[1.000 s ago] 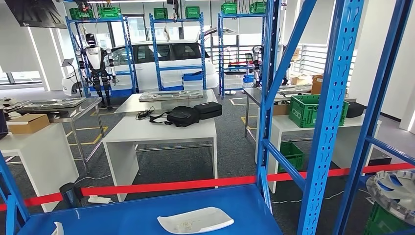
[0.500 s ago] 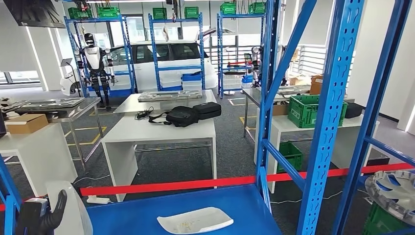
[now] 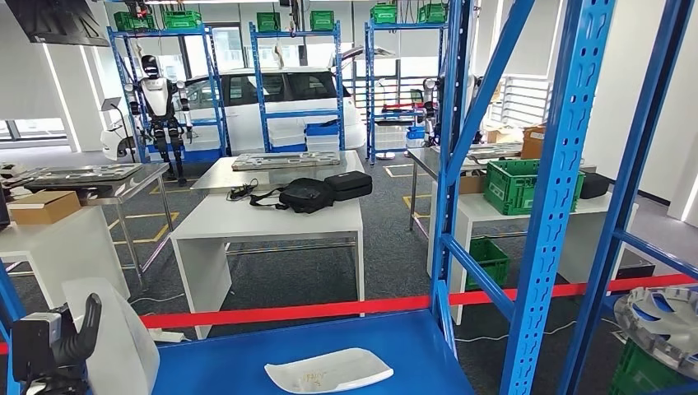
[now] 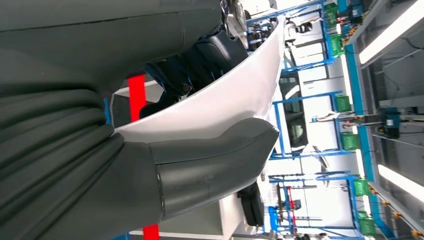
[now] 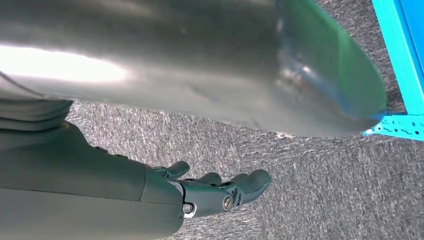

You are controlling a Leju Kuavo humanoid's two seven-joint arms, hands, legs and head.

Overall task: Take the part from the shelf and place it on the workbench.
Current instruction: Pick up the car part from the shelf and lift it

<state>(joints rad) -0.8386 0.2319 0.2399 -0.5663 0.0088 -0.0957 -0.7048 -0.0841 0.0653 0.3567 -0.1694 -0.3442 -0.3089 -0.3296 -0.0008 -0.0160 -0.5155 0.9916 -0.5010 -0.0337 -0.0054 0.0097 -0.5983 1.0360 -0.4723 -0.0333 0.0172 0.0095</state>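
Note:
My left hand (image 3: 56, 344) is raised at the lower left of the head view and grips a white curved panel part (image 3: 117, 336), held upright above the blue shelf board (image 3: 239, 362). In the left wrist view the thumb (image 4: 215, 156) presses on the white part (image 4: 235, 95) and darker fingers lie behind it. A second white curved part (image 3: 329, 370) lies flat on the shelf board, to the right of that hand. My right hand (image 5: 215, 192) hangs over grey carpet with its fingers stretched out and nothing in them.
Blue shelf uprights (image 3: 560, 189) and a diagonal brace (image 3: 481, 90) stand close on the right. A red tape barrier (image 3: 288, 311) runs behind the shelf. Beyond it is a white table (image 3: 263, 220) with black bags (image 3: 309, 195). A metal disc part (image 3: 667, 317) sits at the right edge.
My left hand has risen into the head view with the white part, of which only a sliver showed a second ago. The part on the shelf has not moved.

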